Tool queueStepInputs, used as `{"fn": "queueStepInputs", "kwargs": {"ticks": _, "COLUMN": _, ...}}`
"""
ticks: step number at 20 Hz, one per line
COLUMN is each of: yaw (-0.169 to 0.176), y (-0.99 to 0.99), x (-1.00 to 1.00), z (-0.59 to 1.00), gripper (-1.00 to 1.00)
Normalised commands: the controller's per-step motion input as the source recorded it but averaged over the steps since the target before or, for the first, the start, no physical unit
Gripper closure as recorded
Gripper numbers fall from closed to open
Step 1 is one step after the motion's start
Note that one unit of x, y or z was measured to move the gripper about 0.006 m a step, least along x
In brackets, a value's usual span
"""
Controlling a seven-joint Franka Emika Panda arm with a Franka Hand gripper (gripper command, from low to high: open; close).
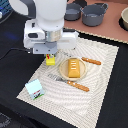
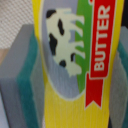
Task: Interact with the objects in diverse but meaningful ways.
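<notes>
My gripper (image 1: 50,56) stands over the far left part of the placemat and is shut on the bright yellow rectangular box (image 1: 50,61). In the wrist view the box (image 2: 75,60) fills the frame, showing a cow picture and a red "BUTTER" banner, pressed between my grey and teal finger pads (image 2: 22,70). I cannot tell whether the box touches the mat. The orange-yellow ridged block (image 1: 73,68) lies on a round plate (image 1: 85,74). The small white carton with green-blue sides (image 1: 35,88) stands at the mat's near left corner. The brown sausage is out of view.
A striped placemat (image 1: 100,100) lies on the dark table. An orange-handled knife (image 1: 91,61) lies beyond the plate and an orange-handled fork (image 1: 72,83) in front of it. Two grey pots (image 1: 94,14) stand at the back, with a bowl (image 1: 124,19) at the exterior view's right edge.
</notes>
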Motion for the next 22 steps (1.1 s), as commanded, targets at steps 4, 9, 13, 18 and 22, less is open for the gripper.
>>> {"fn": "queueStepInputs", "kwargs": {"ticks": 4, "yaw": -0.037, "y": 0.12, "x": -0.05, "z": -0.10, "gripper": 1.00}}
{"fn": "queueStepInputs", "kwargs": {"ticks": 9, "yaw": -0.022, "y": 0.13, "x": 0.00, "z": -0.12, "gripper": 1.00}}
{"fn": "queueStepInputs", "kwargs": {"ticks": 13, "yaw": -0.012, "y": 0.10, "x": -0.01, "z": -0.20, "gripper": 1.00}}
{"fn": "queueStepInputs", "kwargs": {"ticks": 18, "yaw": -0.004, "y": 0.08, "x": -0.10, "z": -0.25, "gripper": 1.00}}
{"fn": "queueStepInputs", "kwargs": {"ticks": 22, "yaw": -0.003, "y": 0.07, "x": -0.13, "z": -0.24, "gripper": 1.00}}
